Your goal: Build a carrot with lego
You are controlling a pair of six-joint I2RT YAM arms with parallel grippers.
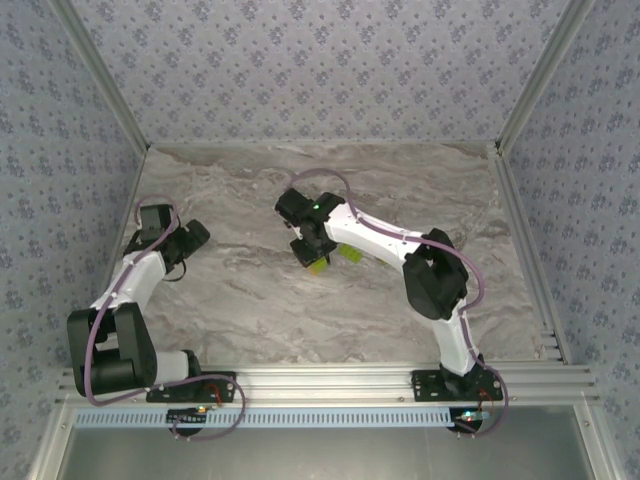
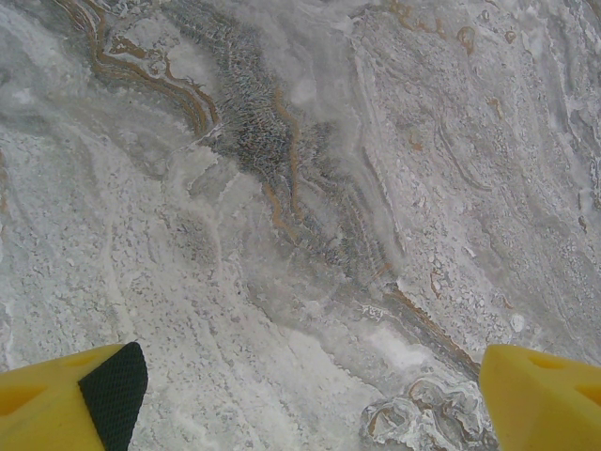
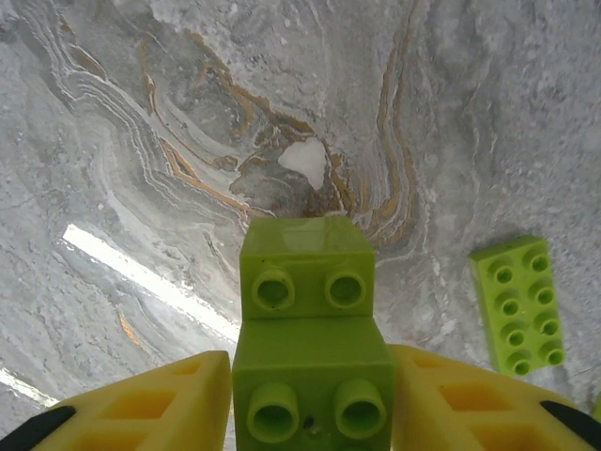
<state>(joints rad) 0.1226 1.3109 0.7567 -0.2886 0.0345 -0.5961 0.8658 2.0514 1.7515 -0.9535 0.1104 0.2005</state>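
Two lime-green lego bricks [image 3: 310, 329], joined in a step with their studs toward the camera, sit between the yellow fingers of my right gripper [image 3: 310, 404]. The fingers are opening on both sides of the lower brick. From above, this gripper [image 1: 314, 254] is at mid-table with the green bricks [image 1: 319, 263] under it. A flat lime-green 2x4 brick [image 3: 518, 303] lies on the marble to its right, also seen from above as a green brick [image 1: 350, 253]. My left gripper [image 2: 315, 404] hangs open over bare marble at the table's left [image 1: 195, 236]. The carrot is out of view.
The marble-patterned table [image 1: 250, 290] is fenced by aluminium rails [image 1: 525, 250] and patterned walls. A sliver of another green piece [image 3: 596, 409] shows at the right wrist view's edge.
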